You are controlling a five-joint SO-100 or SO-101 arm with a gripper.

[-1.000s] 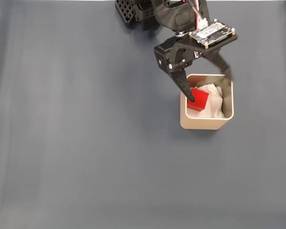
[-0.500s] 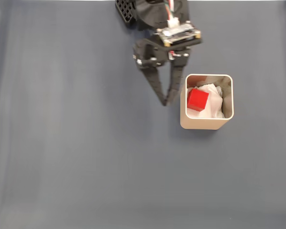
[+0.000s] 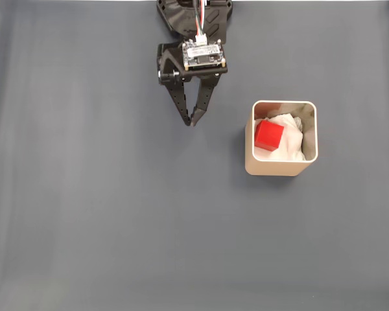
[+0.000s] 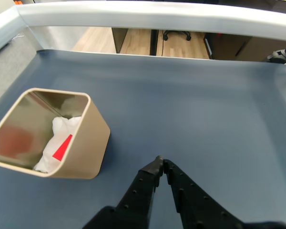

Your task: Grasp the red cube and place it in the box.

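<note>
Fixed view, looking straight down: the cube (image 3: pixel 269 135) lies inside the box (image 3: pixel 282 168), against its left inner wall, resting on crumpled white lining (image 3: pixel 290 141). The box stands right of the table's (image 3: pixel 91 214) centre, somewhat nearer the far edge where the arm is mounted. The hand (image 3: pixel 193 122) is well apart from the box, to its left and closer to the far edge, with both fingertips drawn together to a point and nothing between them. In the wrist view the two black fingers (image 4: pixel 142 183) meet at their tips over bare table, and the box sits to the left with a sliver of red showing against the lining.

Judgement on status: the placement appears complete; the cube is contained and released.

Handling, judged from appearance: the cube looks light, rigid and matte, with flat square faces that should not slip. If it had to be retaken, opposite side faces are the place to grip, though its closeness to the left wall leaves little room for a finger there. The lining looks soft and would yield under it.

Materials: the box is tan, thin-walled, square with rounded corners, its inner wall glossy enough to carry a reddish reflection. The table is a smooth, dark blue-grey mat with a pale raised rim (image 4: pixel 148 19).
</note>
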